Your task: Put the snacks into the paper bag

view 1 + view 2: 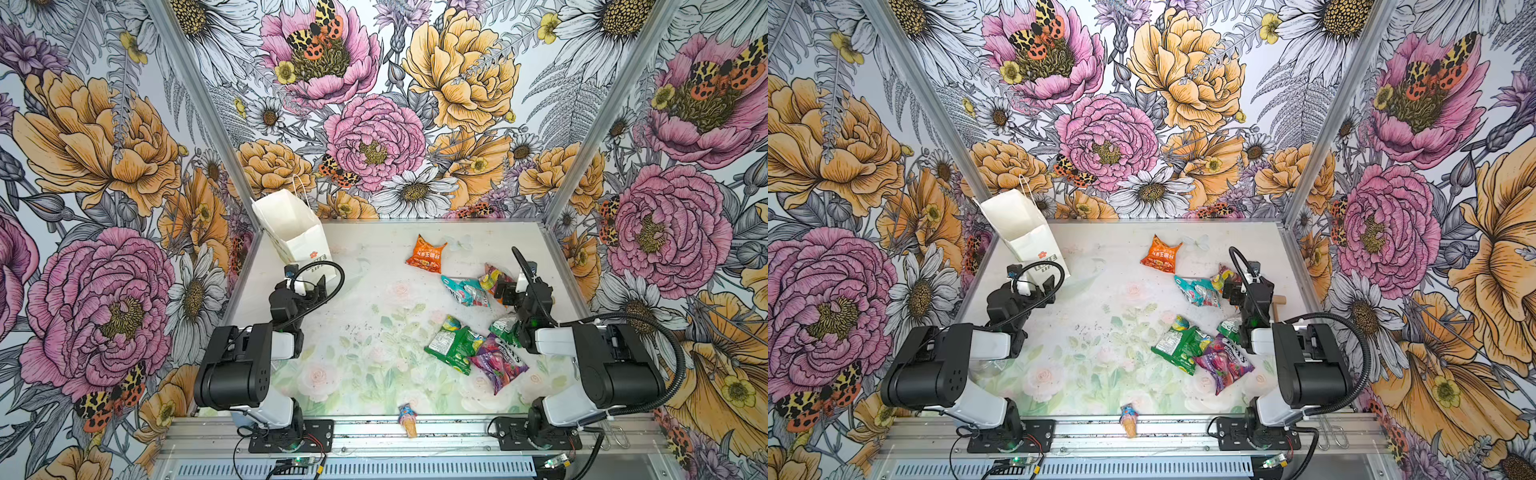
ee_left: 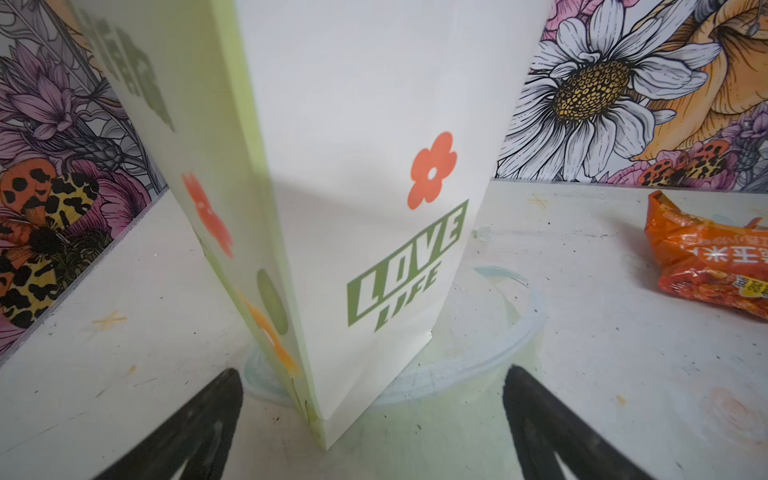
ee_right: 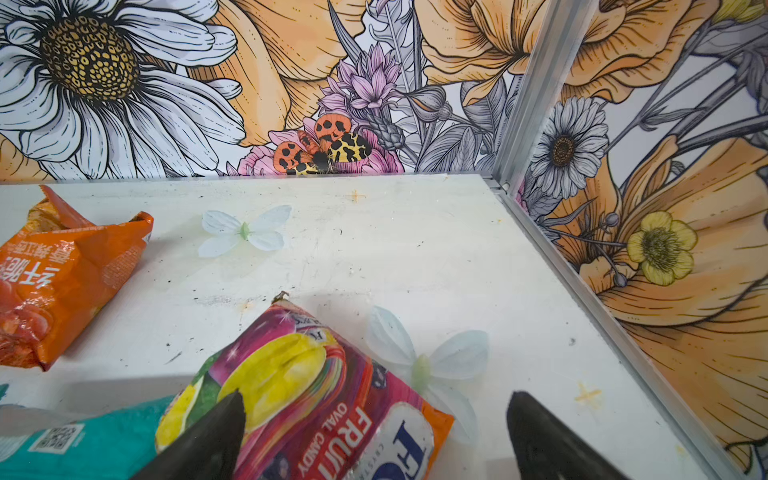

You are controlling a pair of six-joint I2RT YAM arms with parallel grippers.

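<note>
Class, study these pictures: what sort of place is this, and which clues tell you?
Probably a robot test booth: left arm and right arm mounted on an aluminium rail, flower-printed panels walling a small table, snacks laid out.

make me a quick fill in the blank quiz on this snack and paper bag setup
1. The paper bag stands in front of the left hand; its green print reads LOVE ____.
2. The left hand's jaws are ____.
3. The snack lying farthest back is coloured ____.
4. The right hand is at a pink-yellow packet labelled FRUIT OVAL ____.

Missing words: LIFE; open; orange; CANDY
</note>
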